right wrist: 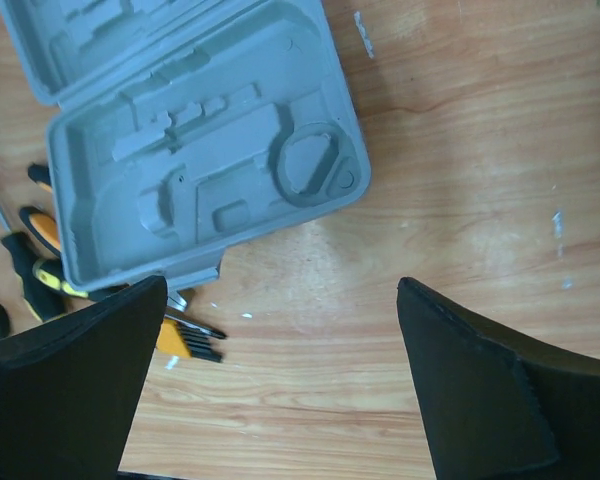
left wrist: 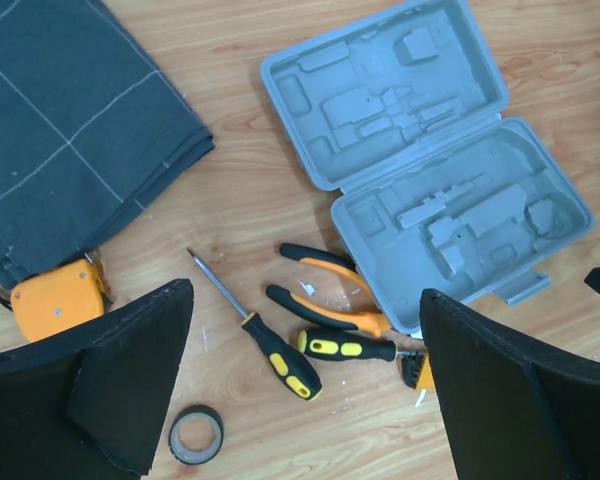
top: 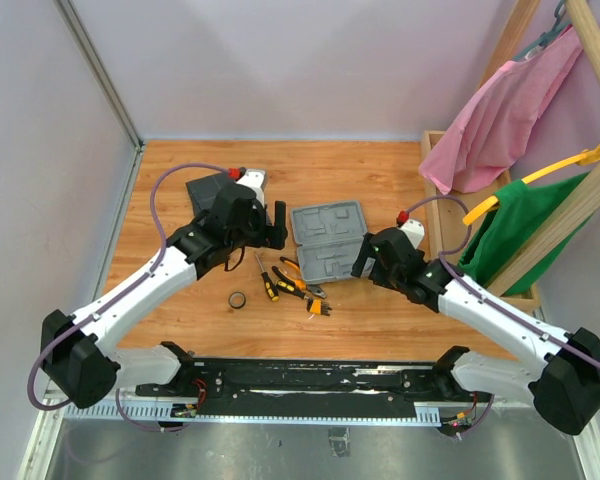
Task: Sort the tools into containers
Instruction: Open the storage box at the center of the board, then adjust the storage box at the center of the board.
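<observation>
Wooden desk (top: 380,170), lilac walls, clothes rack at right. Left hand (top: 276,226) is spread wide and holds nothing, hovering over the loose tools. Right hand (top: 364,258) is also spread and empty, above the near right end of the open light-grey moulded plastic case (left wrist: 380,110). All case recesses are bare. Lying on the desk just beside its near edge: orange-and-black-handled pliers (left wrist: 325,300), two black-and-yellow screwdrivers (left wrist: 275,355), small orange bit holder (right wrist: 185,342); black tape ring (left wrist: 195,435) lies nearer. Round orange piece (left wrist: 55,300) sits at the edge of the dark grey grid-lined fabric pouch (left wrist: 60,130), with nothing visible on top of the pouch. Looks like sorting has not started; every tool is left to place.
</observation>
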You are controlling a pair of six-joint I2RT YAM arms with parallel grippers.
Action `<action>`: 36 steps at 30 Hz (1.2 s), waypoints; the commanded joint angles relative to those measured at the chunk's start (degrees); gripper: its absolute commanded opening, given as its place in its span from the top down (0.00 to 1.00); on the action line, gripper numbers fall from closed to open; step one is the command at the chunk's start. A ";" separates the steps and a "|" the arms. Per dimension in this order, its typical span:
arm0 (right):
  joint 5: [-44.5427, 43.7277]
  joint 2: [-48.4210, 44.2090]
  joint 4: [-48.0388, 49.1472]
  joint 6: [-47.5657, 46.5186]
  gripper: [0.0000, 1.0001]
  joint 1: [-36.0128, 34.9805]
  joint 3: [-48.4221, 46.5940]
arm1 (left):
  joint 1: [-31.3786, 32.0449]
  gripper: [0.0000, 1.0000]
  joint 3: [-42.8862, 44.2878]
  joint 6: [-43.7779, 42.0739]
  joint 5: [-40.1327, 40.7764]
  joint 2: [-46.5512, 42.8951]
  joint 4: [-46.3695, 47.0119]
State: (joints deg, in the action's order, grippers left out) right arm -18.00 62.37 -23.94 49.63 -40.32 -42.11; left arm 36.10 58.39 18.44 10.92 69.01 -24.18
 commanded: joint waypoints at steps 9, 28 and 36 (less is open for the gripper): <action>-1.50 6.22 -0.57 28.24 0.15 0.54 2.78 | -0.06 0.01 -0.83 -4.98 2.15 -0.57 0.41; 0.66 18.00 6.47 31.37 0.43 4.01 -1.11 | -0.06 0.01 -2.49 -4.05 0.50 -1.54 1.17; 2.66 19.61 9.52 30.24 0.72 5.54 -0.62 | -0.06 0.01 -2.49 -4.02 0.22 -1.07 1.05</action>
State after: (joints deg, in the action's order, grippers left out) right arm -15.75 81.25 -15.40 79.90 -36.05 -41.95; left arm 36.12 56.45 14.22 11.70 68.27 -24.12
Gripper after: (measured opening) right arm 0.324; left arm 0.993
